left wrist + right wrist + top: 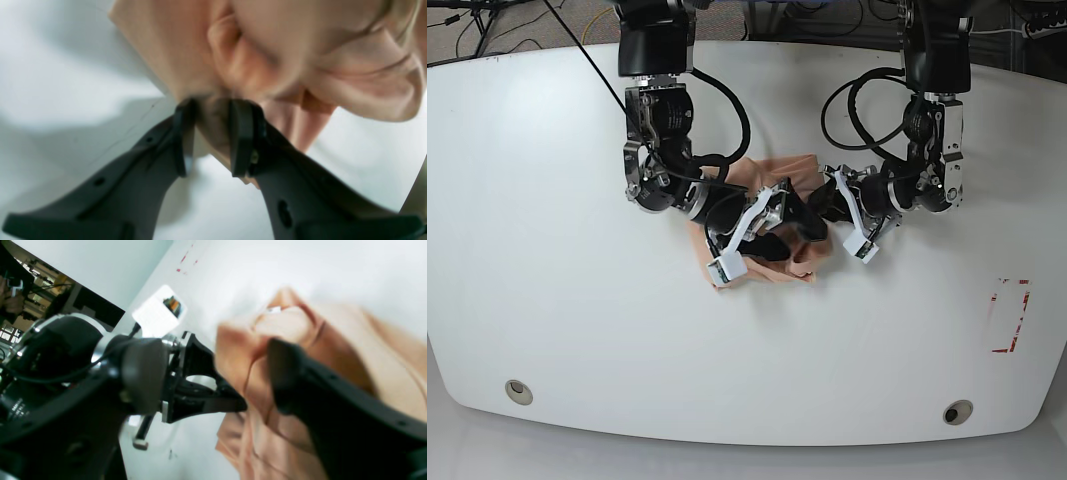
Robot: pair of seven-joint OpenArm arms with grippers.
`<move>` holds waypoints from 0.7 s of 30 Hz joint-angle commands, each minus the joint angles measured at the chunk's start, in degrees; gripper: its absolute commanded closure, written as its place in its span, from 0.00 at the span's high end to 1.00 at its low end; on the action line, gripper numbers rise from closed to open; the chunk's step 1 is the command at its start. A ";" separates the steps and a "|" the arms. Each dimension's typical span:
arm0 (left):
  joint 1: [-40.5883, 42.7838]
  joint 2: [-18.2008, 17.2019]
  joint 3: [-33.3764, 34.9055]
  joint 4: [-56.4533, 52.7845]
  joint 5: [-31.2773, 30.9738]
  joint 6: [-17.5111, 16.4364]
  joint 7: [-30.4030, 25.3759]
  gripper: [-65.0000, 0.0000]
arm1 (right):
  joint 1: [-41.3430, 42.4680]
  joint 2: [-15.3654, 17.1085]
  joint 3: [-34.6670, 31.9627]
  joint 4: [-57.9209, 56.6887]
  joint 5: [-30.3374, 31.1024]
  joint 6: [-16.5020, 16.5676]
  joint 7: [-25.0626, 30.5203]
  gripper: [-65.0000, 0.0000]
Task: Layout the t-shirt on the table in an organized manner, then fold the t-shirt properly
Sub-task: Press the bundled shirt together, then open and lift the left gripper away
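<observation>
While the shirt (772, 215) lies bunched on the bench (547, 300) between both hands, the left hand (211, 133) pinches a fold; the right hand (257, 380), spread apart, should grab an opposite edge.

Count of what is on and over the table

One t-shirt (779, 205), bunched in a single peach heap. One white table (547, 300), with two round grommet holes (518, 391) near its front edge, one to each side, and one red dashed rectangle mark (1010, 316). Two robot arms reach in over it, each ending in one gripper: the left gripper (213, 133) and the right gripper (782, 220), two in all, each with two dark fingers (181, 136).
</observation>
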 commanded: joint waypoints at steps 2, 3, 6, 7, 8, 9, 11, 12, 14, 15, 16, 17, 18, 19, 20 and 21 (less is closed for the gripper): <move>-1.10 -0.24 -0.11 1.11 -0.63 -0.28 -0.60 0.25 | 1.41 -0.27 -0.23 1.31 1.76 0.52 1.38 0.75; -1.10 -0.24 -0.19 1.11 -0.72 -0.28 -0.60 0.25 | 1.67 -0.27 -0.23 1.40 1.94 0.52 1.38 0.74; -1.72 -0.24 -0.37 1.19 -0.80 -0.28 -0.60 0.25 | 1.84 -0.09 -0.14 2.63 1.68 0.52 1.21 0.72; -2.07 -0.24 -0.46 1.19 -0.89 -0.28 -0.60 0.25 | 1.76 0.26 -0.14 3.42 1.68 0.52 1.21 0.72; -2.25 -0.24 -0.55 1.19 -0.89 -0.28 -0.60 0.25 | 1.76 1.23 -0.14 4.48 2.03 0.52 1.21 0.71; -2.33 -0.24 -0.55 1.19 -0.89 -0.28 -0.60 0.25 | 1.76 1.93 -0.14 5.35 2.12 0.52 1.12 0.71; -2.60 -0.24 -1.43 1.19 -0.98 -0.28 -0.60 0.25 | 1.58 3.16 -0.23 7.73 2.12 0.52 0.59 0.71; -2.69 -0.24 -1.87 1.19 -1.07 -0.28 -0.60 0.25 | 1.32 3.51 -0.23 8.70 2.12 0.52 0.15 0.71; -2.77 -0.24 -3.27 1.19 -2.21 -0.28 -0.60 0.25 | 0.88 4.13 -0.14 11.07 1.76 0.52 -0.47 0.71; -2.77 -0.24 -3.80 1.19 -2.83 -0.28 -0.60 0.25 | 0.88 4.83 -0.05 12.12 1.68 0.52 -0.64 0.71; -2.95 -0.33 -4.33 1.19 -3.79 -0.28 -0.60 0.25 | 0.88 5.71 -0.05 13.00 1.68 0.52 -0.64 0.71; -3.21 -0.33 -4.68 1.19 -4.58 -0.28 -0.51 0.25 | 0.88 6.32 -0.05 13.62 1.68 0.52 -0.73 0.71; -3.48 -0.42 -5.03 1.19 -5.29 -0.28 -0.42 0.25 | 0.88 6.76 -0.05 13.97 1.68 0.52 -0.73 0.71; -3.56 -0.94 -5.38 1.19 -6.61 -0.28 -0.34 0.25 | 0.70 7.47 -0.05 14.15 1.68 0.52 -0.73 0.71; -3.65 -1.65 -5.47 1.19 -7.57 -0.28 -0.34 0.25 | 0.53 7.82 -0.05 14.23 1.68 0.52 -0.82 0.71; -3.65 -2.44 -5.56 1.28 -8.63 -0.28 -0.34 0.25 | 0.00 8.26 -0.05 14.23 1.68 0.52 -0.82 0.71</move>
